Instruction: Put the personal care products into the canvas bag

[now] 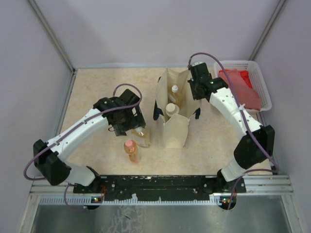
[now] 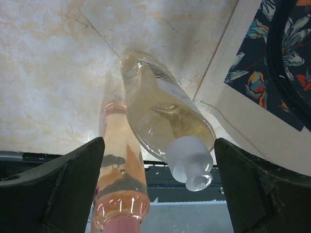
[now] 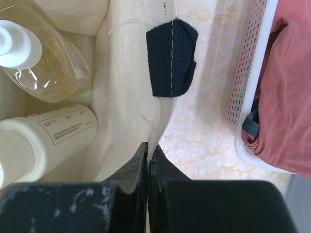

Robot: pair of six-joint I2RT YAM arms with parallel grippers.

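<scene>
Seen from above, a tall beige canvas bag stood open in the middle of a pale marbled surface. Inside it, the bagged amber bottle, clear with a white cap, sat next to a cream bottle with a printed label. The right fingers were pressed together on the bag's right-hand wall, pinching the fabric at its top edge. They were just below a navy strap patch stitched to the outside. To the right of the bag, apart from it, a white plastic basket held a red cloth. On the left side of the bag, two more bottles stood upright on the surface, close together. The loose amber bottle, with a white cap, was nearer the bag. The orange bottle, with a pink cap, was just in front of it, toward the arm bases. The left fingers hung above the loose amber bottle, spread wide apart. One was on each side of its cap, and neither touched it.
</scene>
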